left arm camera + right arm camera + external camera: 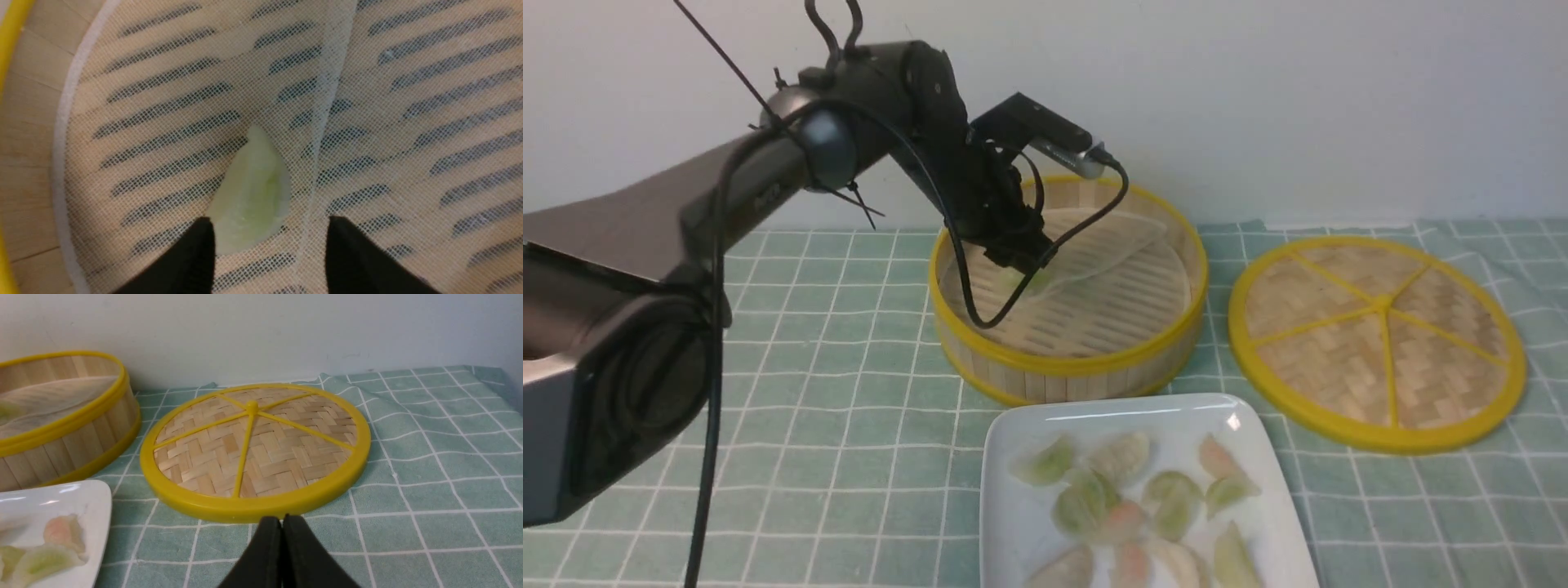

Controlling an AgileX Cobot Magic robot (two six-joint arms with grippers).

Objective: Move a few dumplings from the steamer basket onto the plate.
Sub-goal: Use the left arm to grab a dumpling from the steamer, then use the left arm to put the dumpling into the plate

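Observation:
The bamboo steamer basket stands at the back centre with a folded pale liner sheet inside. My left gripper is open, low inside the basket. One pale green dumpling lies on the liner just ahead of my fingertips, its near end beside one finger. The white plate at the front holds several dumplings. My right gripper is shut and empty, low over the cloth by the lid; it does not show in the front view.
The flat woven lid with yellow rim lies on the green checked cloth to the right of the basket. The plate corner and basket wall show in the right wrist view. A wall runs behind.

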